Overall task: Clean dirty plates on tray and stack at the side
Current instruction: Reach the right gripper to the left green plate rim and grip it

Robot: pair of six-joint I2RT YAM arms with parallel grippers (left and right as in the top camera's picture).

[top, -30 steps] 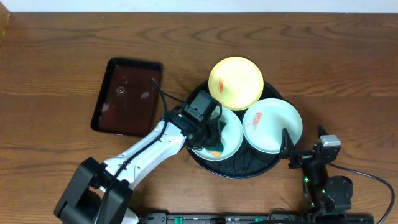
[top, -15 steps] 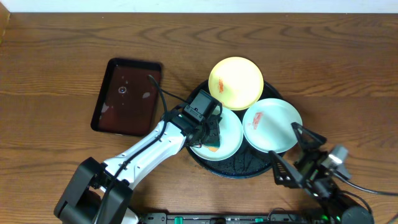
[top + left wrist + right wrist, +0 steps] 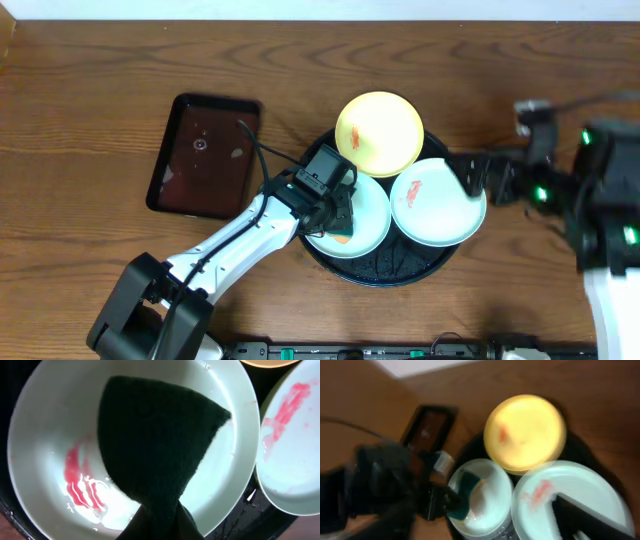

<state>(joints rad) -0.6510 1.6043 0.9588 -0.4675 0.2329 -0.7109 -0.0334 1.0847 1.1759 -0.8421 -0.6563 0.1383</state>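
The pale mint round plate (image 3: pixel 45 425) nearest the left arm lies on the large round black tray (image 3: pixel 385 278). Beside it on the tray are a second mint plate (image 3: pixel 435 208) and a pale yellow plate (image 3: pixel 379 133), both marked red-orange. The left hand (image 3: pixel 340 216) is clamped on a dark teal sponge (image 3: pixel 155 455), which is held at a tilt over the first plate. A red smear (image 3: pixel 75 480) shows just beside the sponge.

Scrubbing looks to be the step in hand, with nothing stacked at the side yet. The next move likely calls for sweeping the sponge over that smear. The right hand (image 3: pixel 470 176) hovers at the second mint plate's edge, too blurred to tell its grip. Brown wooden desk (image 3: pixel 100 60) surrounds the tray.
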